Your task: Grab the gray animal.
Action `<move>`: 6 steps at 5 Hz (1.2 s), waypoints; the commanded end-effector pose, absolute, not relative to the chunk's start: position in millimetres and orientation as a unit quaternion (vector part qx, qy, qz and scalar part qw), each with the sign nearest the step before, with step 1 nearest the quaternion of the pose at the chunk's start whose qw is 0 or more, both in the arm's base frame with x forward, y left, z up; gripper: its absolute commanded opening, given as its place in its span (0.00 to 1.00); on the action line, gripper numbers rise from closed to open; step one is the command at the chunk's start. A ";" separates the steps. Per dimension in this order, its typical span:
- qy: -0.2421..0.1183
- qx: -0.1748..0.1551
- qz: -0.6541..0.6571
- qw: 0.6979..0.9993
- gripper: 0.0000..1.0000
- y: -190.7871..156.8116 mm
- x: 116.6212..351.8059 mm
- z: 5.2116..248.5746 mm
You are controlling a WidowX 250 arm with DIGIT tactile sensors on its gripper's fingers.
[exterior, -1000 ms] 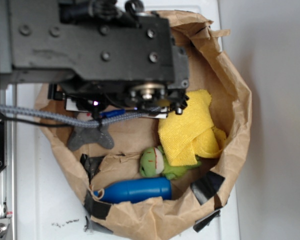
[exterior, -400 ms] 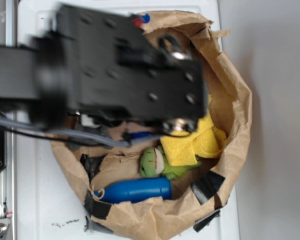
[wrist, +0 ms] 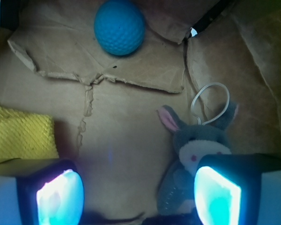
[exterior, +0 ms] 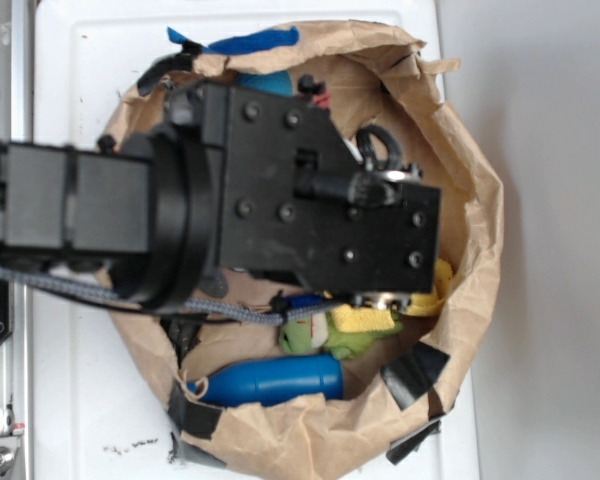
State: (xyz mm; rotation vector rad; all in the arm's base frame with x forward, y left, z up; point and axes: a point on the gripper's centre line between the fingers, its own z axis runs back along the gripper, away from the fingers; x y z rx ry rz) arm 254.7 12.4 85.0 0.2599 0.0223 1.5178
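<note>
In the wrist view the gray animal point(wrist: 196, 152) lies on the brown paper floor, with pink-lined ears, a white muzzle with pink nostrils and a white string loop point(wrist: 210, 101). My gripper point(wrist: 138, 197) hangs over it, open. The toy sits just inside the right finger point(wrist: 220, 194), which covers part of its face and body. The left finger point(wrist: 58, 197) stands well clear of it over bare paper. In the exterior view the black arm point(exterior: 280, 210) hides the toy and both fingers.
Everything lies inside a crumpled paper bag point(exterior: 480, 200) with tape patches. A blue dimpled ball point(wrist: 119, 26) rests beyond the toy. A yellow cloth point(wrist: 18, 136) is at the left in the wrist view. A green plush point(exterior: 315, 335) and a blue cylinder point(exterior: 270, 380) lie near the bag's front.
The arm has swung down and right over the bag's middle. It now covers the gray toy, which showed at the left one second ago.
</note>
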 end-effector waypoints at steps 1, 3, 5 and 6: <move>0.000 0.111 0.683 0.722 1.00 20.9 232.4 97.1; 0.017 0.128 0.677 0.724 1.00 21.1 215.6 92.2; 0.019 0.127 0.671 0.730 1.00 24.2 208.8 93.0; 0.023 0.122 0.668 0.733 1.00 26.2 205.3 93.8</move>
